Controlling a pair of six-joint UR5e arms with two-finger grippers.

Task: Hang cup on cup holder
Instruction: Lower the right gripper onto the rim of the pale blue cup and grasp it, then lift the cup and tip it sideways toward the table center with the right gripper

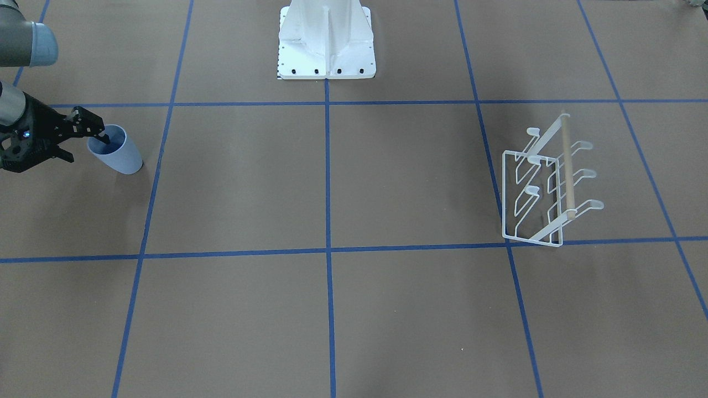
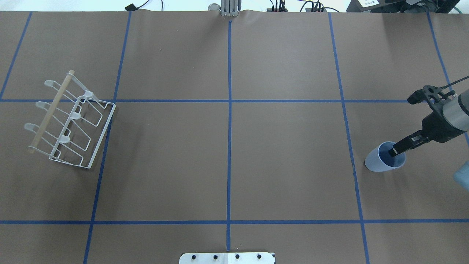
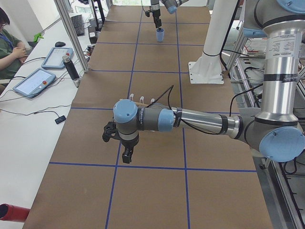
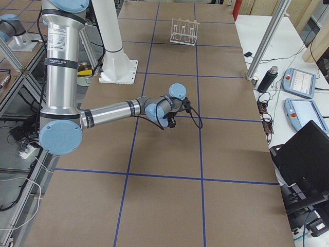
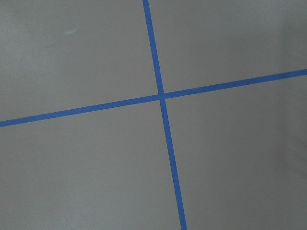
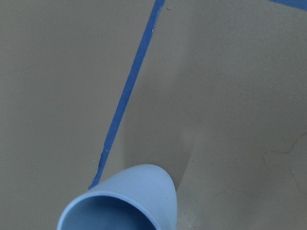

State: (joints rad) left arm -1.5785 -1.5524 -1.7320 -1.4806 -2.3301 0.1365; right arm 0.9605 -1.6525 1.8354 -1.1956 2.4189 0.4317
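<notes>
The light blue cup (image 1: pixel 119 155) stands upright on the brown table at my right side; it also shows in the overhead view (image 2: pixel 383 159) and at the bottom of the right wrist view (image 6: pixel 129 201). My right gripper (image 1: pixel 87 147) looks open, with one finger dipped inside the cup's mouth (image 2: pixel 398 147) and the other outside the wall. The white wire cup holder (image 2: pixel 69 124) with its wooden dowel stands far off at my left side (image 1: pixel 547 182), with no cup on it. My left gripper (image 3: pixel 125 153) hangs over bare table; I cannot tell whether it is open or shut.
The white robot pedestal base (image 1: pixel 326 44) stands at the table's middle, on the robot's edge. Blue tape lines (image 5: pixel 163 96) divide the brown table into squares. An operator (image 3: pixel 12 47) sits beside tablets on a side table.
</notes>
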